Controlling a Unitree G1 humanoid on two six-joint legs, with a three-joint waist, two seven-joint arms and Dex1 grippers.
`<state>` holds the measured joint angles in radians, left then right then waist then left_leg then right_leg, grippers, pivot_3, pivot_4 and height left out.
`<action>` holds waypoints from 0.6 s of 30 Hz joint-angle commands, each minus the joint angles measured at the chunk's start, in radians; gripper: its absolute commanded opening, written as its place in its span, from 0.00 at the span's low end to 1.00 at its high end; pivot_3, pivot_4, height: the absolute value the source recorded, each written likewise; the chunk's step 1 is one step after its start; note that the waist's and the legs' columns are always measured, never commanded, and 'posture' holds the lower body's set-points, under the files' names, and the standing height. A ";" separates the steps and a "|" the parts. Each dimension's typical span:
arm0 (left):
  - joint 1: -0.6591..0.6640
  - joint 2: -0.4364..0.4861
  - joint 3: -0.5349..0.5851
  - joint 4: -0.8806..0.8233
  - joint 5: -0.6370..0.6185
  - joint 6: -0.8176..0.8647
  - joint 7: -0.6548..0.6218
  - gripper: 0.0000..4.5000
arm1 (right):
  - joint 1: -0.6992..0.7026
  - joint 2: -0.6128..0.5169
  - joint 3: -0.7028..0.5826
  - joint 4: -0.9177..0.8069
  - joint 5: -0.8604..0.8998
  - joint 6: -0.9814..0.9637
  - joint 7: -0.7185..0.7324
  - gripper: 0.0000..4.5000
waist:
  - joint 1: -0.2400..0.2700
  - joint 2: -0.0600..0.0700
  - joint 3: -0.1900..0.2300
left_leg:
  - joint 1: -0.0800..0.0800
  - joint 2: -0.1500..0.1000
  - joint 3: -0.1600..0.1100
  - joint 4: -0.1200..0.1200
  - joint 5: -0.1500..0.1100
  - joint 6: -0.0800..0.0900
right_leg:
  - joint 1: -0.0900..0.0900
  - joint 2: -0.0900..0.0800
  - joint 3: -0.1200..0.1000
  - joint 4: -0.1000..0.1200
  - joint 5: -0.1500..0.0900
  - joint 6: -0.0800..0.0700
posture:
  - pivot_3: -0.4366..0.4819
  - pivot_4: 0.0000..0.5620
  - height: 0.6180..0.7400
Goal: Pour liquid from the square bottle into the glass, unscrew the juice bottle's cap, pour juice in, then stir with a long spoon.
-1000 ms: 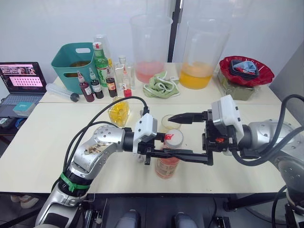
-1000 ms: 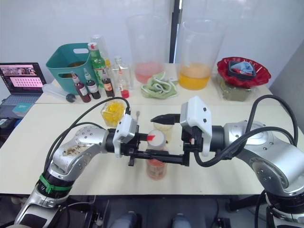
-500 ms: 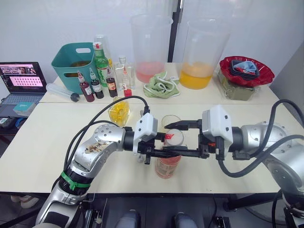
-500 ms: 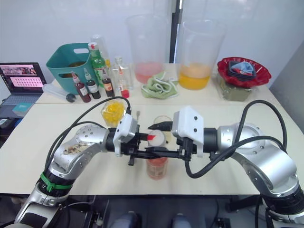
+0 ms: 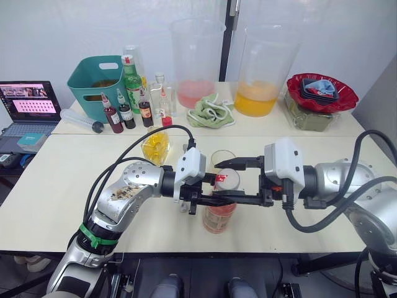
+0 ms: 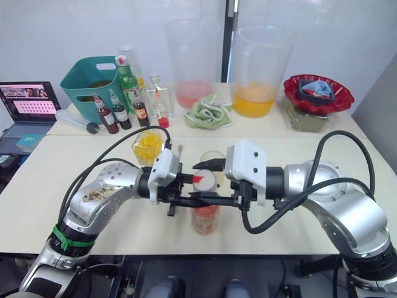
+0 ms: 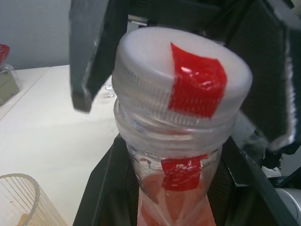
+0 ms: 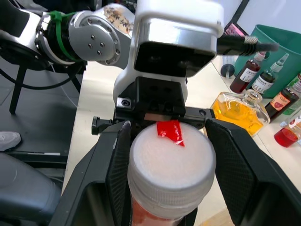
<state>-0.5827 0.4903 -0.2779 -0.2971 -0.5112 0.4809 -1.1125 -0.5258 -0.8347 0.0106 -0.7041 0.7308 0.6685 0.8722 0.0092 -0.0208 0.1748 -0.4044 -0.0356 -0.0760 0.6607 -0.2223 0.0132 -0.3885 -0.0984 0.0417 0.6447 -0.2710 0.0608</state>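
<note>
Uncapping step: left claw (image 5: 208, 200) clamps juice bottle (image 5: 218, 216); right claw (image 8: 167, 141) closed on cap (image 8: 171, 153). Next, twist.

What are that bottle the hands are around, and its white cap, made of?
The juice bottle looks like clear plastic: the reddish juice shows through its thin, glossy wall. Its cap seems matte white plastic with ridged sides, carrying a shiny red sticker.

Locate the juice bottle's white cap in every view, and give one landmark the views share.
Left eye view: white cap, centre, between both grippers.
Right eye view: same cap, centre.
Left wrist view: cap, upper middle.
Right wrist view: cap, lower centre.
Shared landmark: red tape on the cap.
</note>
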 commanded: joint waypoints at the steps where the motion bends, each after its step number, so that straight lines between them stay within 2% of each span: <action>1: 0.014 0.014 -0.041 0.020 0.034 0.016 -0.014 0.31 | -0.026 -0.007 -0.039 -0.003 0.021 0.003 -0.002 0.59 | 0.000 0.000 0.000 | 0.000 0.000 0.000 0.000 0.000 0.000 | 0.000 0.000 0.000 0.000 0.000 0.000 | 0.48 0.27 1.00; 4: 0.013 0.011 -0.042 0.022 0.035 0.016 -0.012 0.31 | -0.022 -0.010 -0.027 0.003 0.014 0.002 0.002 0.59 | 0.000 0.000 0.000 | 0.000 0.000 0.000 0.000 0.000 0.000 | 0.000 0.000 0.000 0.000 0.000 0.000 | 0.48 0.27 1.00; 6: 0.013 0.011 -0.042 0.022 0.036 0.015 -0.010 0.31 | -0.018 -0.011 -0.020 0.004 0.008 0.000 0.003 0.47 | 0.000 0.000 0.000 | 0.000 0.000 0.000 0.000 0.000 0.000 | 0.000 0.000 0.000 0.000 0.000 0.000 | 0.48 0.27 1.00; 18: 0.017 0.013 -0.042 0.023 0.037 0.012 -0.013 0.31 | -0.046 -0.001 -0.041 0.002 0.060 0.030 -0.015 0.47 | 0.000 0.000 0.000 | 0.000 0.000 0.000 0.000 0.000 0.000 | 0.000 0.000 0.000 0.000 0.000 0.000 | 0.48 0.27 1.00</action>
<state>-0.5833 0.4901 -0.2777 -0.2932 -0.5108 0.4795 -1.1120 -0.5447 -0.8362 0.0053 -0.6961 0.7587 0.6821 0.8700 0.0091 -0.0208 0.1747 -0.4039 -0.0356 -0.0760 0.6607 -0.2224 0.0132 -0.3881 -0.0984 0.0417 0.6447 -0.2710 0.0608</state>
